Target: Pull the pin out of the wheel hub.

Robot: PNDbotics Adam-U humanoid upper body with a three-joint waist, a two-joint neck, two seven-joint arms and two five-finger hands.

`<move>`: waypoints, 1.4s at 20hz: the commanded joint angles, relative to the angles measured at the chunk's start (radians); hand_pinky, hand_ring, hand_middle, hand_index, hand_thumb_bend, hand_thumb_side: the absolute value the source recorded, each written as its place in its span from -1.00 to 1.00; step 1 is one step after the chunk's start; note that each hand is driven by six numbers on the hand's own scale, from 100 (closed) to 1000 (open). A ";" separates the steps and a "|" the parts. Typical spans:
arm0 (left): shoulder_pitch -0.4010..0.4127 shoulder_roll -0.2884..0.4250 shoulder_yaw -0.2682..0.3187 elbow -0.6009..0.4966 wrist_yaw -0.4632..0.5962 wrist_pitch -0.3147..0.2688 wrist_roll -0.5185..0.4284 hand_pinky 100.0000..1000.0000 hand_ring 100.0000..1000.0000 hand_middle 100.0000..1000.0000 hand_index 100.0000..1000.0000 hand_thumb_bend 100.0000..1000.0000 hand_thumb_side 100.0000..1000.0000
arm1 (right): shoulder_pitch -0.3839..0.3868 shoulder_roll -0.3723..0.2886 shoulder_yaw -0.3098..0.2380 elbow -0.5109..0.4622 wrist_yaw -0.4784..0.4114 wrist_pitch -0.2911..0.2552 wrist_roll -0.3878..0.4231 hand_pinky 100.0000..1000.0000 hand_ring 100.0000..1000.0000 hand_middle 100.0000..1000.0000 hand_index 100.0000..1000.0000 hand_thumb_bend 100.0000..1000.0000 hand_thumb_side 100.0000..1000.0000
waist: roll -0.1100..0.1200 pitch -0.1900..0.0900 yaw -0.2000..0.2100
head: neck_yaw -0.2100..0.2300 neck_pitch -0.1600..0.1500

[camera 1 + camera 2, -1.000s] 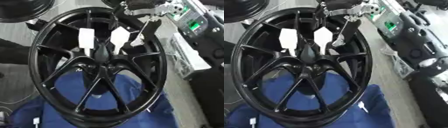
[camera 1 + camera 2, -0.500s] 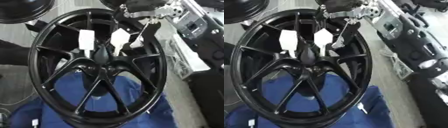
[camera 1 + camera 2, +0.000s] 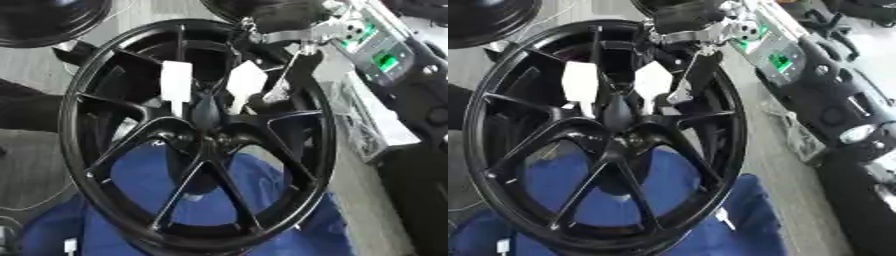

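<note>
right robot hand (image 3: 284,75) reaching down from upper right, fingers extended; left robot hand unseen.

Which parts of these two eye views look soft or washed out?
Left eye view: the robot's right hand at the black spoked wheel hub's top rim is smeared and its fingers unreadable; right eye view: two white tags between the spokes are blown out, and the blue cloth is soft.

Wheel hub (image 3: 206,131) spokes crowd centre; gaps between open; right hand (image 3: 696,30) blocks top rim.
</note>
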 commanded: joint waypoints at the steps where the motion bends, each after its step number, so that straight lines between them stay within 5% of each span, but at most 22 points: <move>1: -0.009 0.011 0.005 -0.014 -0.003 0.000 0.001 0.71 0.31 0.44 0.63 -0.77 0.51 | -0.010 -0.037 -0.019 -0.011 -0.016 -0.155 0.167 0.51 0.21 -0.09 0.18 -0.46 -0.57 | 0.004 -0.015 -0.001 | 0.002 -0.012; 11: -0.009 0.009 0.006 -0.014 -0.002 0.000 0.002 0.71 0.30 0.44 0.62 -0.76 0.51 | -0.005 -0.036 -0.028 -0.013 -0.020 -0.116 0.121 0.42 0.00 -0.34 -0.06 -0.48 -0.60 | 0.002 -0.015 0.000 | 0.005 -0.010; 28: -0.009 0.009 0.006 -0.014 -0.003 0.001 -0.001 0.71 0.30 0.44 0.61 -0.76 0.51 | -0.014 -0.078 -0.045 -0.036 -0.032 -0.068 0.030 0.39 -0.06 -0.41 -0.13 -0.46 -0.52 | -0.004 -0.014 0.006 | -0.004 -0.015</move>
